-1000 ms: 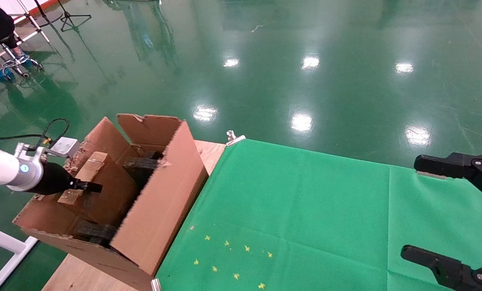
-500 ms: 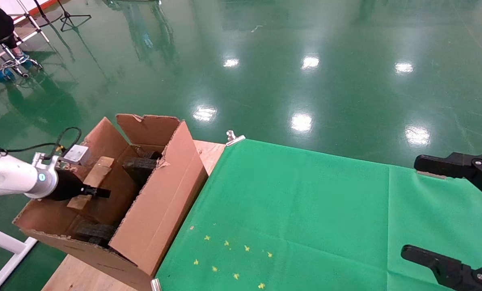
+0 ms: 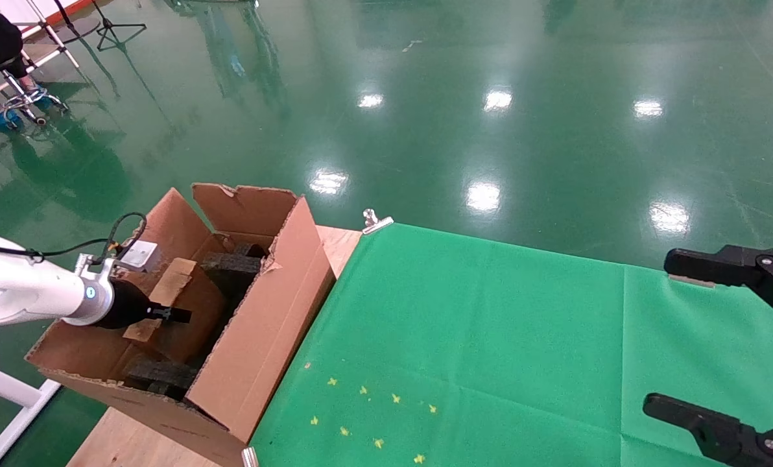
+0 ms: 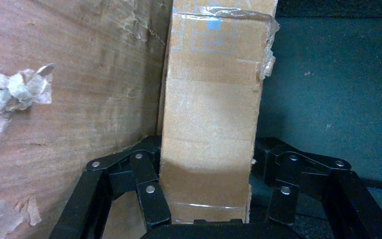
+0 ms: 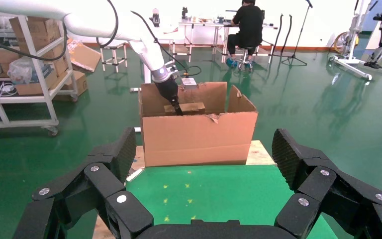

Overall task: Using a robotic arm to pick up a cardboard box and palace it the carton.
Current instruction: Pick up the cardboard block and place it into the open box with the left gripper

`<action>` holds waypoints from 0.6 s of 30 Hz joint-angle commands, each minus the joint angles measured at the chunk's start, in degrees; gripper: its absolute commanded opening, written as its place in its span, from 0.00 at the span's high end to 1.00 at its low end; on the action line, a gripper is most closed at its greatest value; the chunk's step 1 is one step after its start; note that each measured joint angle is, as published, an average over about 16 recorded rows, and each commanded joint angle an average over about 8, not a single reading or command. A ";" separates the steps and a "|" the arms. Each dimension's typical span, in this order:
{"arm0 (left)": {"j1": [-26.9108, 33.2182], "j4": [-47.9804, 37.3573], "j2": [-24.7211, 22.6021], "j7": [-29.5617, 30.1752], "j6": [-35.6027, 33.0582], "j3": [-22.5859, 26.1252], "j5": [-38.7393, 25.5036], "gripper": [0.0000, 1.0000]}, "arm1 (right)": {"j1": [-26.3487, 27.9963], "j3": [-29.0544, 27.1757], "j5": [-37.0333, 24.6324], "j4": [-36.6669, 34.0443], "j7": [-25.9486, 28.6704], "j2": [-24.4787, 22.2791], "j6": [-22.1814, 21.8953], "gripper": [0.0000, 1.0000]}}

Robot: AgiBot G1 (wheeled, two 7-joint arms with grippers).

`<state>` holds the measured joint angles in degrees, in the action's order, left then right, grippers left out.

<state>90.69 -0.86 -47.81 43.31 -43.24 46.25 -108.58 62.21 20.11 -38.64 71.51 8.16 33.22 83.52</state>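
Head view, green cloth (image 3: 490, 337), glossy green floor (image 3: 425, 130), carton (image 3: 257, 337)

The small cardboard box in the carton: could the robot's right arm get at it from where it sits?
Probably not: the right gripper hangs open across the green cloth, and the carton's upright flap shields the cardboard box.

bright overhead light | glare spots on glossy floor (image 3: 484, 194) | left wrist view dim, shadowed

You see the small brown box (image 3: 178, 299) tilted inside the open carton (image 3: 257, 344), clamped in the left hand (image 3: 166, 314) beside black foam (image 3: 231, 263).
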 commanded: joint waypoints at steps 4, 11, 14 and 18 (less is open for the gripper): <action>-0.16 -0.11 -0.19 0.25 0.30 0.01 0.00 0.00 | 0.00 0.00 0.00 -0.01 0.00 0.00 0.00 0.00; 0.14 -0.02 -0.12 0.12 0.29 0.15 -0.20 0.00 | -0.01 0.00 0.00 -0.01 0.00 0.00 0.00 0.00; 0.59 0.08 -0.04 0.07 0.11 0.28 -0.38 0.00 | -0.01 0.00 0.00 -0.01 0.00 0.00 0.00 0.00; 1.25 0.25 0.09 -0.04 -0.20 0.45 -0.61 0.00 | 0.00 0.00 0.00 -0.01 0.00 0.00 0.00 0.00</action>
<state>91.84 -0.56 -47.73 43.20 -43.40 46.65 -109.13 62.20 20.11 -38.63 71.50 8.16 33.21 83.52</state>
